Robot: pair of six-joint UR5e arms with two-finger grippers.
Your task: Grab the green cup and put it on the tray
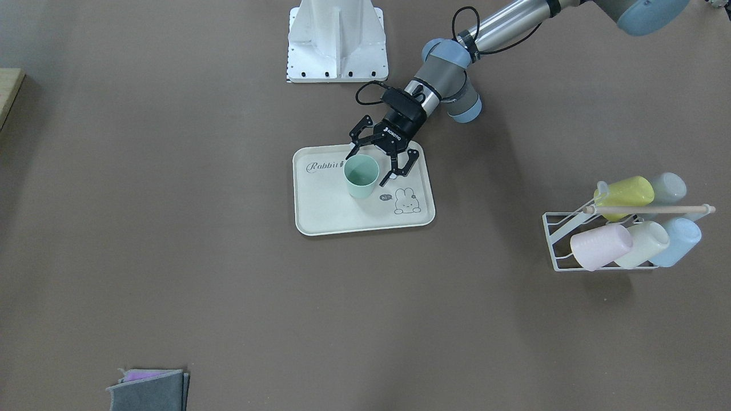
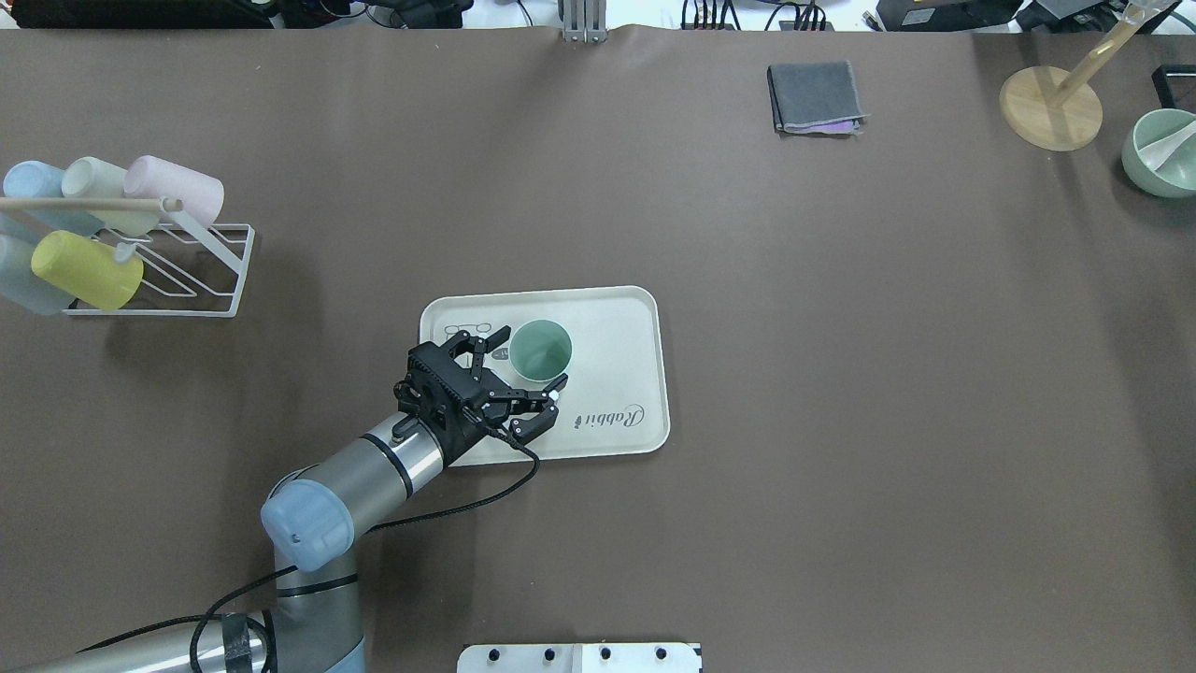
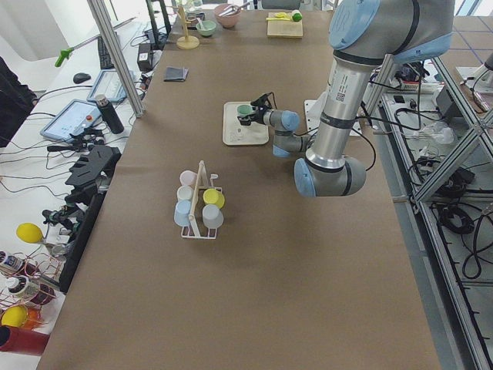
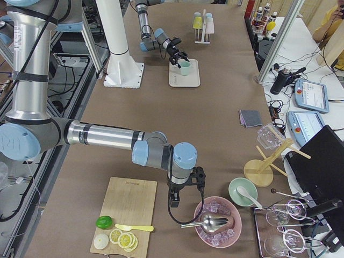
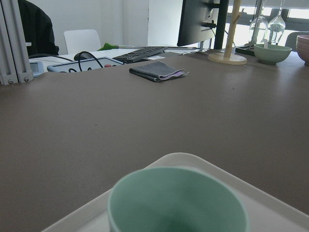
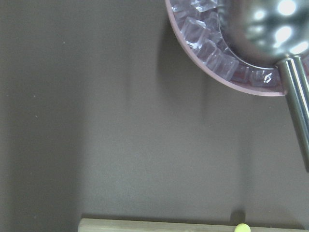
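By the table's left edge stands a rack [image 2: 159, 271] of pastel cups. Toward the middle, the left gripper [image 2: 533, 356] is spread wide, with its fingers flanking the green cup [image 1: 361, 177], which sits upright on the tray [image 2: 617, 318]. At the right end, the right gripper [image 4: 185, 193] hangs by an ice bowl [image 6: 256, 91]; it is open. If the left arm leaves crookedly, a finger could clip the cup and topple it.

1 camera looks steeply down on the counter [image 1: 171, 228] from across it, with the robot's base [image 1: 337, 45] at 12 o'clock. Another looks down from behind, base at 6 o'clock. Both share the tray [image 1: 320, 220]. 2 end cameras look along the counter. The left wrist camera sits close behind the cup [image 5: 176, 203]; the right wrist camera looks straight down, near.
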